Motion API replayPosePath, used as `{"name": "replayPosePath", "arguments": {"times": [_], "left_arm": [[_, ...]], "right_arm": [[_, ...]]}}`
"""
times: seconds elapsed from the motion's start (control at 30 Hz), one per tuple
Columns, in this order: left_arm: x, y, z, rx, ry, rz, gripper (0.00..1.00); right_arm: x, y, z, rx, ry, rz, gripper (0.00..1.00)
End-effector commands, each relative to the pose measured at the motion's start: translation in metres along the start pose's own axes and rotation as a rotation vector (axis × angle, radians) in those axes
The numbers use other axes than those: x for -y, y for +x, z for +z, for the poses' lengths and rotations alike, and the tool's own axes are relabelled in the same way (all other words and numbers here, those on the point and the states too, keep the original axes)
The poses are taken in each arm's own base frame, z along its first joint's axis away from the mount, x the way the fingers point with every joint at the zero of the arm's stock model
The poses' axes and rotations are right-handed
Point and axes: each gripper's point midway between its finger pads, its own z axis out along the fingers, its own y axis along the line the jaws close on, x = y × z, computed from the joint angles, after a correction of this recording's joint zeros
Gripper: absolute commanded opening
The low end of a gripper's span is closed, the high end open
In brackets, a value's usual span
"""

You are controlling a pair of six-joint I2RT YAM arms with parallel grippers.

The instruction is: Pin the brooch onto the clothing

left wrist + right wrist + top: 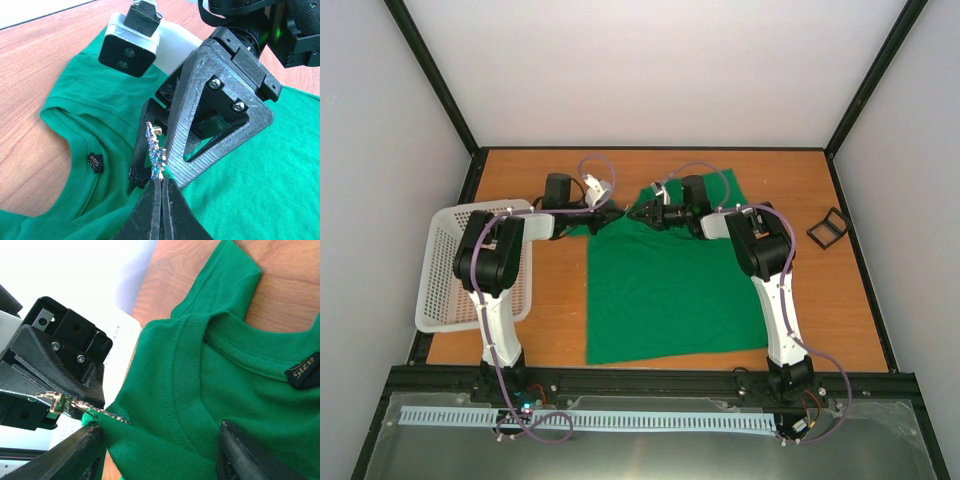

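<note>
Two arms rise from the near edge of the counter (560,310) and bend inward, their wrists meeting over its far middle. Between them the green T-shirt (660,290) lies flat, hem toward the near edge and neckline, with a small black size tag, toward the far edge. By the collar, the left fingers (161,182) are pressed together on the brooch (156,150), a tiny jagged ornament glinting gold and blue, held on edge just beside a raised fold of fabric. The right fingers (642,213) face them, spread apart, one touching that fold below the brooch. A white mesh basket (445,270) sits at the left edge and a small black frame box (827,229) toward the far-right corner.
</note>
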Motion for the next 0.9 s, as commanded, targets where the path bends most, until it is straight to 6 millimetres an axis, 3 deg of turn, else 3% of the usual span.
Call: {"name": "replayPosePath", "arguments": {"times": [0.0, 0.43, 0.67, 0.87], "left_arm": [[0.052, -0.009, 0.006, 0.028, 0.247, -0.03, 0.01], [0.049, -0.002, 0.011, 0.003, 0.271, -0.099, 0.01], [0.046, -0.007, 0.012, 0.019, 0.258, -0.129, 0.01], [0.043, -0.013, 0.012, 0.052, 0.24, -0.172, 0.01]], "right_arm": [[0.011, -0.044, -0.01, 0.155, 0.097, -0.044, 0.58], [0.021, -0.049, -0.01, 0.105, 0.22, -0.087, 0.62], [0.036, -0.055, -0.022, 0.24, 0.294, 0.058, 0.61], [0.035, -0.061, -0.028, 0.344, 0.304, 0.101, 0.59]]}}
